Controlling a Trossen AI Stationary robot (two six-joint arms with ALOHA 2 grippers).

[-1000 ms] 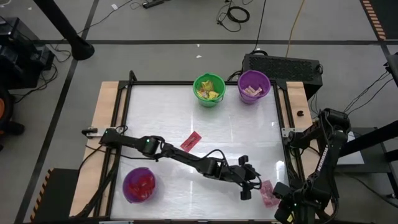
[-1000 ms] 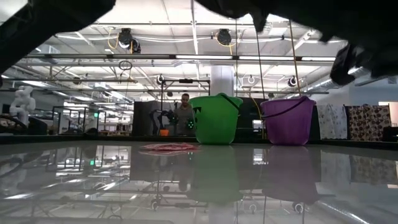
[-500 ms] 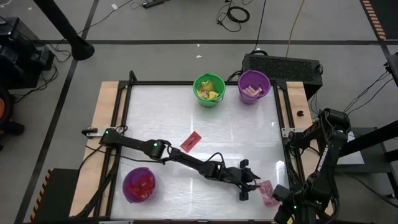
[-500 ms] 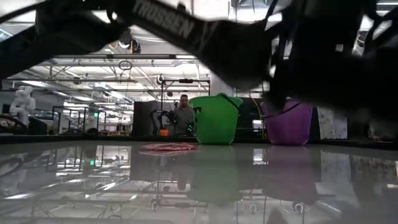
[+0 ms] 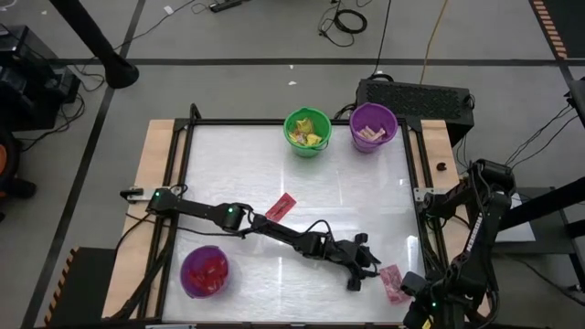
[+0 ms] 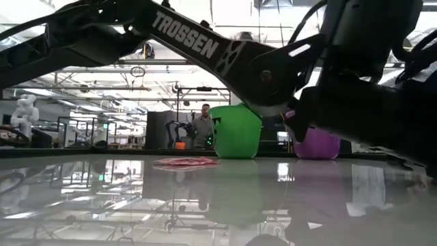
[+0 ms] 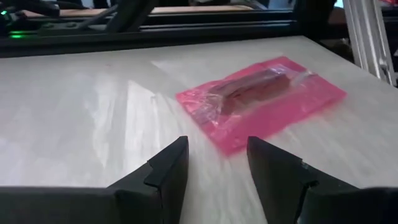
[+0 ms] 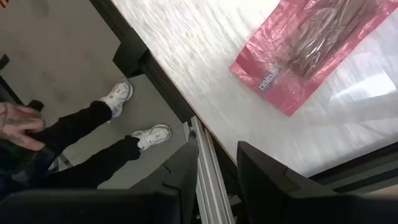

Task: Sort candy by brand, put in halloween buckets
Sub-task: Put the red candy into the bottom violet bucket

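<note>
A flat pink candy packet [image 5: 393, 281] lies on the table near its right near corner, large in the left wrist view [image 7: 261, 99] and seen from above in the right wrist view [image 8: 305, 50]. My left gripper [image 5: 370, 268] [image 7: 217, 168] is low over the table just left of this packet, open, with the packet ahead of its fingertips and not touched. A second red packet [image 5: 281, 207] [image 6: 184, 162] lies flat mid-table. The green bucket [image 5: 307, 132] [image 6: 235, 130] and a purple bucket [image 5: 373, 126] stand at the far edge. Another purple bucket [image 5: 204, 271] stands near left. My right gripper [image 8: 217, 180] waits open past the right near corner.
The green bucket holds yellow sweets, the far purple one tan pieces, the near purple one red packets. My left arm [image 6: 205, 41] stretches across the table's near half. A person's legs and white shoes [image 8: 134, 115] stand on the floor by the table's edge [image 8: 161, 81]. A black box [image 5: 416, 96] sits behind the far buckets.
My left arm has come down toward the table beside the pink packet; in the low view it now fills the upper picture and covers part of the purple bucket. The packets and buckets have stayed where they were.
</note>
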